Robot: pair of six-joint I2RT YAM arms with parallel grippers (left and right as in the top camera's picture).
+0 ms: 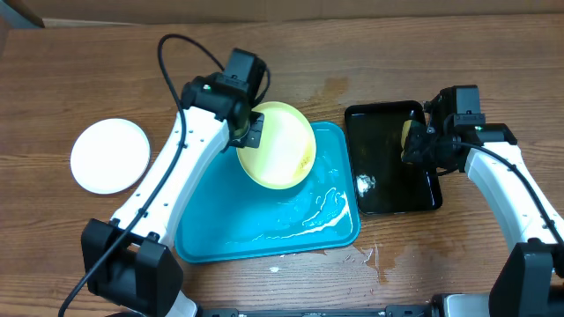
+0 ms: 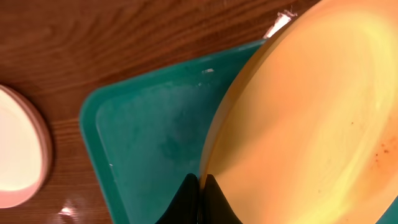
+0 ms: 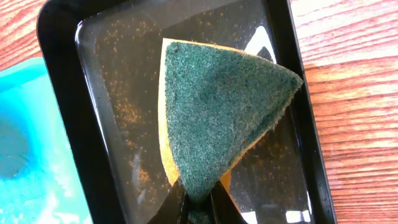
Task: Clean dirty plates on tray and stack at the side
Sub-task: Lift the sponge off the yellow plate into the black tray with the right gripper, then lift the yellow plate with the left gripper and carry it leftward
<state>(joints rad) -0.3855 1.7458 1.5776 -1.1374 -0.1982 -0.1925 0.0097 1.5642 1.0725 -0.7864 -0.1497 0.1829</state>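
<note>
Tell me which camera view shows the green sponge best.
The right wrist view: the sponge fills the frame, green scouring face showing, pinched by the right claw over the black tray. Overhead shows only a small yellow edge. The left wrist view misses it.

Plate (image 1: 278, 145) apparently above tray (image 1: 229, 231).
</note>
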